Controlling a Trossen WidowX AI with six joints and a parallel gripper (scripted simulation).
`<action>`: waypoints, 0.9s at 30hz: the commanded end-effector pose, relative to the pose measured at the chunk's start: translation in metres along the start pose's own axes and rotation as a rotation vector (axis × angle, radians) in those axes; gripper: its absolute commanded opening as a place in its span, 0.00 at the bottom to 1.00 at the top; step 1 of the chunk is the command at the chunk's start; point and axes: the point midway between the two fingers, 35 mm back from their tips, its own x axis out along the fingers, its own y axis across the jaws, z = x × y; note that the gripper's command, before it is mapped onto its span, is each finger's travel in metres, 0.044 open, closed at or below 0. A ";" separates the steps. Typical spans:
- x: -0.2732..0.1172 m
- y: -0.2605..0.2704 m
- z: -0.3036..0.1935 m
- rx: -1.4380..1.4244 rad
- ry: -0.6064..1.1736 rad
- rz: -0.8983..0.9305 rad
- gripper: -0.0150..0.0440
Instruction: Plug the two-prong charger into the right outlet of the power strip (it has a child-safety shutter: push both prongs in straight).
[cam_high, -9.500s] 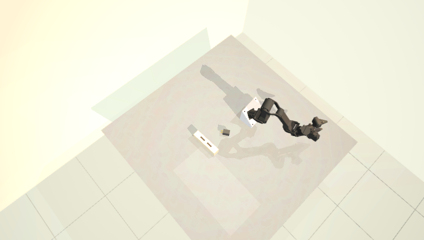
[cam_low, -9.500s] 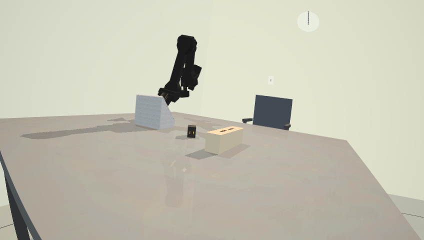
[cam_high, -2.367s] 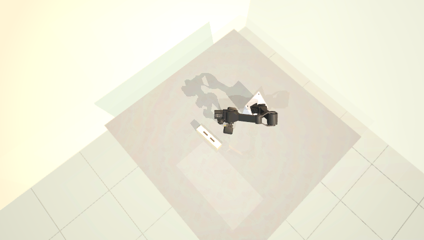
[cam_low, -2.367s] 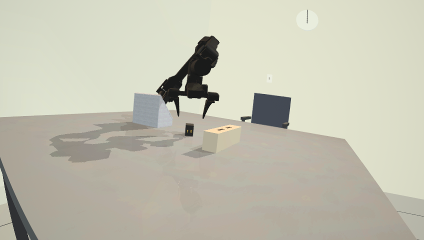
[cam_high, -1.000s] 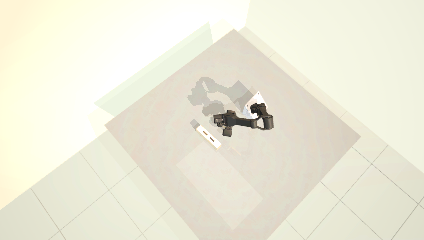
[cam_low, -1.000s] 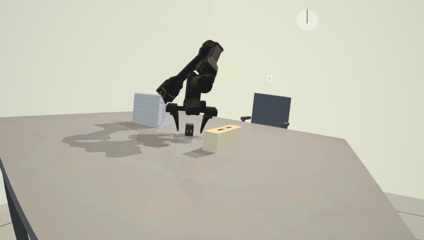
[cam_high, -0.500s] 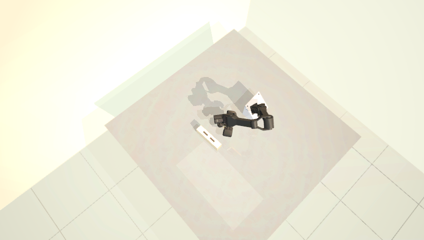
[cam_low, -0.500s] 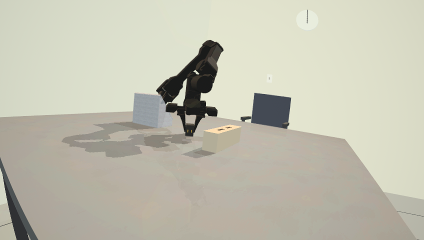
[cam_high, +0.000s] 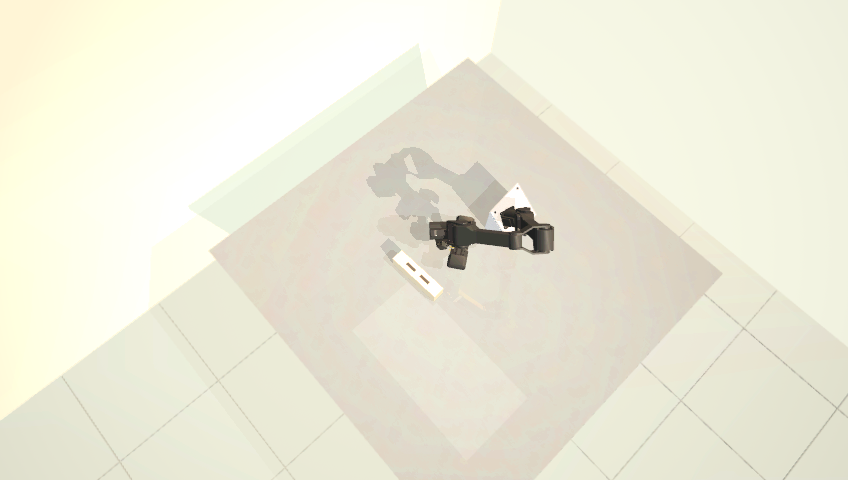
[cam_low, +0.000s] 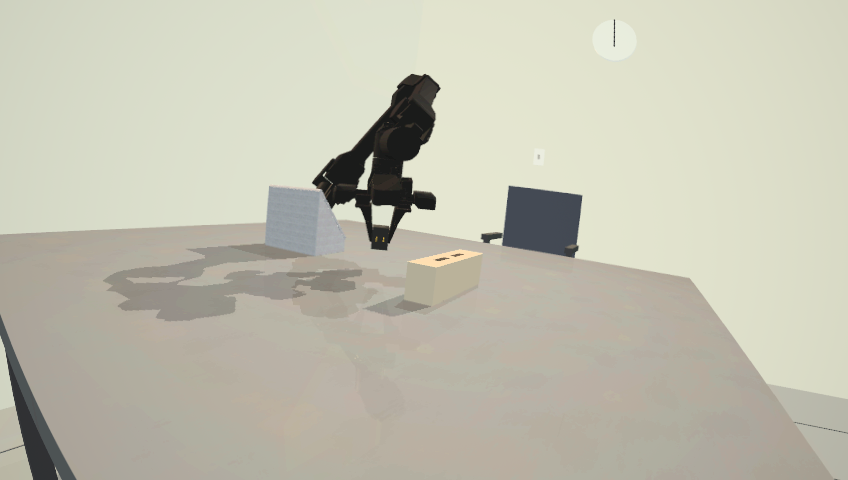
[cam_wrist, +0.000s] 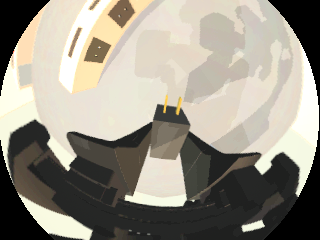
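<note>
The black charger (cam_low: 379, 244) (cam_wrist: 168, 146) has two yellow prongs, which point away from the wrist in the wrist view and toward the exterior camera. My gripper (cam_low: 379, 234) (cam_wrist: 166, 127) is shut on the charger's sides and holds it a little above the table. The cream power strip (cam_high: 410, 272) (cam_low: 458, 279) (cam_wrist: 84, 82) stands on the table, to the right of the charger in the exterior view and upper left in the wrist view. Its side facing the gripper has two dark square outlets (cam_wrist: 97, 50) (cam_wrist: 121, 13) with small holes. In the top view the arm mostly hides the charger.
A pale wedge-shaped block (cam_high: 516, 195) (cam_low: 292, 220) stands by the arm's base, behind and left of the gripper in the exterior view. A dark chair (cam_low: 542, 217) is beyond the table's far edge. The arm's shadow falls across the table (cam_high: 571, 237) (cam_low: 505, 380).
</note>
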 end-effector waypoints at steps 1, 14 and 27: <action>-0.014 0.000 -0.003 -0.008 -0.005 -0.001 0.25; -0.010 0.000 0.011 -0.156 -0.010 -0.010 0.25; -0.004 0.000 0.031 -0.361 -0.015 -0.024 0.25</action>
